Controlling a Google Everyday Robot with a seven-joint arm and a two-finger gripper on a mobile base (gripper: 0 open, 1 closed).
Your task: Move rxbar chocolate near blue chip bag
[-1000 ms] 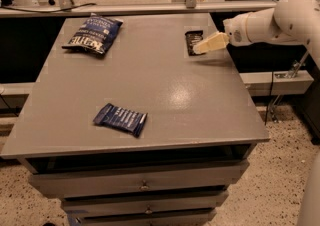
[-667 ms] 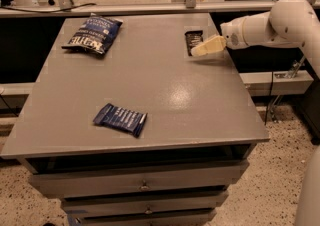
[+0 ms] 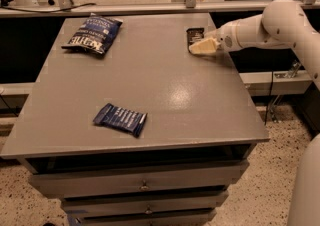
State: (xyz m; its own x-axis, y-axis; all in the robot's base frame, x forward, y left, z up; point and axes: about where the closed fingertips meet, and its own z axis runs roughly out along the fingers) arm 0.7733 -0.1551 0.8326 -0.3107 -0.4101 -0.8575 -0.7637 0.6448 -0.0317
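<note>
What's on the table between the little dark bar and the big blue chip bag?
Only bare table, the camera view shows. The gripper sits at the rxbar chocolate.

On the blue chip bag at the far left of the table, I make out big white letters that look like "KETTLE"; the smaller lines above them are unreadable. The white lettering on the blue bar wrapper near the front is too small to read. My gripper sits at the far right, against the rxbar chocolate, whose pale print I cannot read.
</note>
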